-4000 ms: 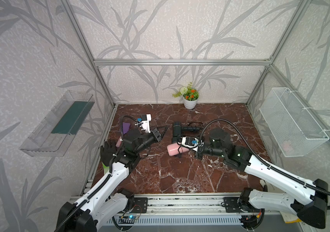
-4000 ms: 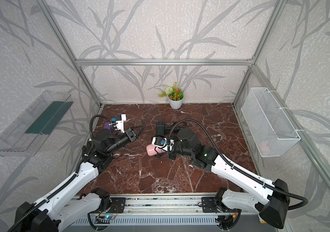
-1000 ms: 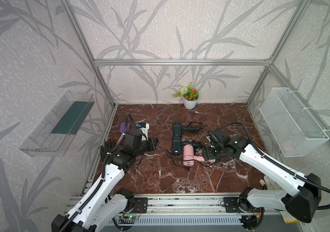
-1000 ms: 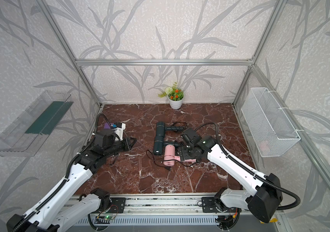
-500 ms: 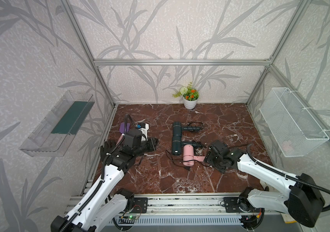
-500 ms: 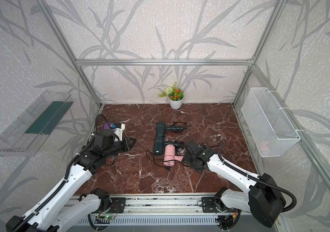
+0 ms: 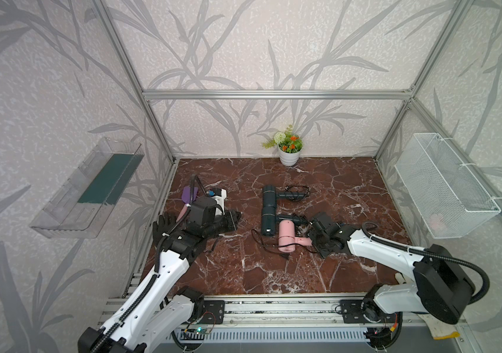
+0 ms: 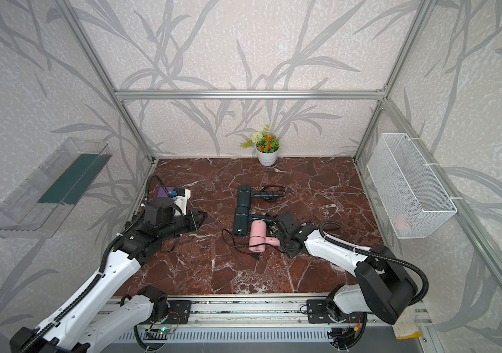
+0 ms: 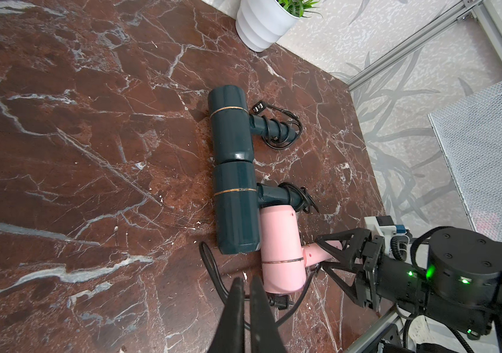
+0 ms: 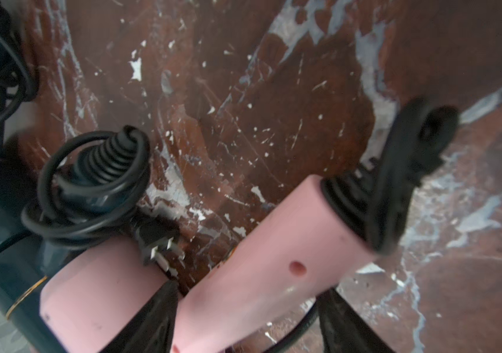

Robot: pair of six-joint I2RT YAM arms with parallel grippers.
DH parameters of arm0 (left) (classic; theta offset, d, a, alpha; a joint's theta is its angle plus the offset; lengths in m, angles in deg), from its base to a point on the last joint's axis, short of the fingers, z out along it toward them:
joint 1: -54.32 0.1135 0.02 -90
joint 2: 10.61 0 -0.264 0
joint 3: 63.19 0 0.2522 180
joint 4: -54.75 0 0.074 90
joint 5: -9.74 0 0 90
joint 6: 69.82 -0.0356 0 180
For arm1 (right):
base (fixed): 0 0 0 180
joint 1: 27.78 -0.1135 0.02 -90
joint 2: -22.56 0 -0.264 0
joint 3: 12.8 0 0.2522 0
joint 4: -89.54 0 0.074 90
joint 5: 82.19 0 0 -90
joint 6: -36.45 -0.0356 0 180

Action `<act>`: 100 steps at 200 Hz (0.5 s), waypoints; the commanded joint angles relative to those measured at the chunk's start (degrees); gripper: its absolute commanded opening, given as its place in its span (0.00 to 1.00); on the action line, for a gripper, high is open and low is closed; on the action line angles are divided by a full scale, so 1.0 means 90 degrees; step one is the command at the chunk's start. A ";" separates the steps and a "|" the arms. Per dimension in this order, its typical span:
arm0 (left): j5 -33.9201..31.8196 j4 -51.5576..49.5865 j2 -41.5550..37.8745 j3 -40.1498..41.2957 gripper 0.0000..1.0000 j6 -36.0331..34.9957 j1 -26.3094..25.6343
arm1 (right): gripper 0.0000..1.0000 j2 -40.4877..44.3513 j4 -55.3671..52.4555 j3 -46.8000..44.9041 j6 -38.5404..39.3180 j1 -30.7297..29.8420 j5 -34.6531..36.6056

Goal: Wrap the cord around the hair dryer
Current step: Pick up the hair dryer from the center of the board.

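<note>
After it swung round, right tool straddles hair dryer handle

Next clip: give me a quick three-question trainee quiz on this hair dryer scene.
1. How many teal dryers lie beside the pink dryer?
2. The right claw has its jaws set around: A the pink dryer's handle, B a teal barrel, C nothing.
3. True or false: the pink dryer's cord is wound around its handle.
Key: 1 two; 2 A; 3 false, it lies loose.
</note>
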 commanded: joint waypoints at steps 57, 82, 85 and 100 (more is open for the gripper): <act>-0.0085 -0.0204 -0.0152 -0.0079 0.07 -0.0119 0.0043 | 0.19 -0.0107 0.1240 -0.0711 -0.0625 0.0059 0.0201; 0.0278 -0.0121 -0.0170 -0.0183 0.09 -0.0257 0.0034 | 0.00 0.0977 0.0827 -0.0677 -0.0314 0.0022 0.0451; 0.0332 -0.0088 -0.0180 -0.0192 0.10 -0.0264 0.0033 | 0.00 0.1122 0.0751 -0.0644 -0.0229 0.0016 0.0490; 0.0884 0.0228 -0.0224 -0.0202 0.15 -0.0453 0.0023 | 0.00 0.1880 0.0373 -0.0382 0.0318 0.0006 0.0672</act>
